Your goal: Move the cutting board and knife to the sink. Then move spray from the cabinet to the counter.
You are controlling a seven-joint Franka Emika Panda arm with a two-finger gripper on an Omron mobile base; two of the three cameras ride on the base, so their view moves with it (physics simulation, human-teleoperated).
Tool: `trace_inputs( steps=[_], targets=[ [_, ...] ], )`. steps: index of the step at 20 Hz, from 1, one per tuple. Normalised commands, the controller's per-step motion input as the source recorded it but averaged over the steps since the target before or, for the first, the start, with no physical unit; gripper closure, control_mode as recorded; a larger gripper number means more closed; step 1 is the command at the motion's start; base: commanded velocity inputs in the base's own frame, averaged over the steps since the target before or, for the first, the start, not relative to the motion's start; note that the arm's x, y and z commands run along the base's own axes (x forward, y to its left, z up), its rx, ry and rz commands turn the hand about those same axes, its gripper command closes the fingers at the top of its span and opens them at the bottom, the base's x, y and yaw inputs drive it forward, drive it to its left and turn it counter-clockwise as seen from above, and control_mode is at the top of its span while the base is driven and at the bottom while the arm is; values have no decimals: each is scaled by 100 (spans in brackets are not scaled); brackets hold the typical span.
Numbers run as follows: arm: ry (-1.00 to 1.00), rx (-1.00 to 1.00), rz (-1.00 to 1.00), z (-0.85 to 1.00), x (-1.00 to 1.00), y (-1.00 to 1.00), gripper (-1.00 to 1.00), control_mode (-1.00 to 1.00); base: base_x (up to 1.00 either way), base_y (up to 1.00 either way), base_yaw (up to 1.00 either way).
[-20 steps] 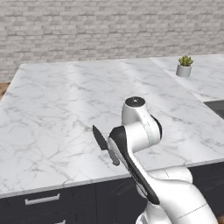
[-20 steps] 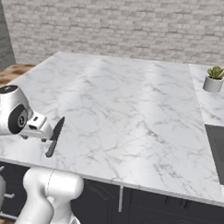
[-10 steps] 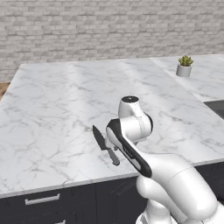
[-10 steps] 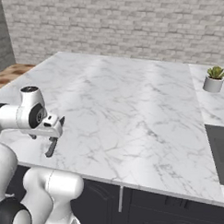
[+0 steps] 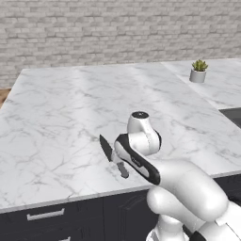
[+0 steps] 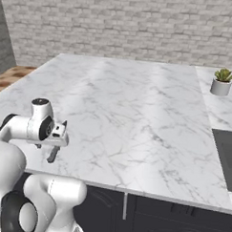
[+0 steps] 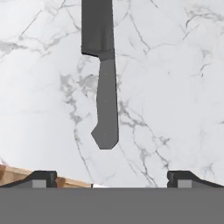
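Hand view: your fingers stand wide apart, holding nothing, above the white marble counter. The knife lies flat on the counter between and beyond them, grey handle toward you, dark blade running away. A strip of wooden floor shows by the left fingertip. In the left base view the knife lies near the counter's front edge, just beside your arm. A potted plant sits far right.

A rendered home kitchen: a broad white marble counter over dark drawer fronts, a pale brick wall behind, a small potted plant far right, a knife lying near.
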Motion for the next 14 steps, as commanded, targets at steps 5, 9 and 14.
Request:
trace_inputs(
  steps=[5, 9, 14],
  targets=[
    [-7, 0, 4, -43, 11, 13, -100, -100, 0, 0, 0],
    [-2, 0, 0, -36, 4, 8, -100, -100, 0, 0, 0],
    [0, 0, 0, -23, 0, 0, -100, -100, 0, 0, 0]
  ],
)
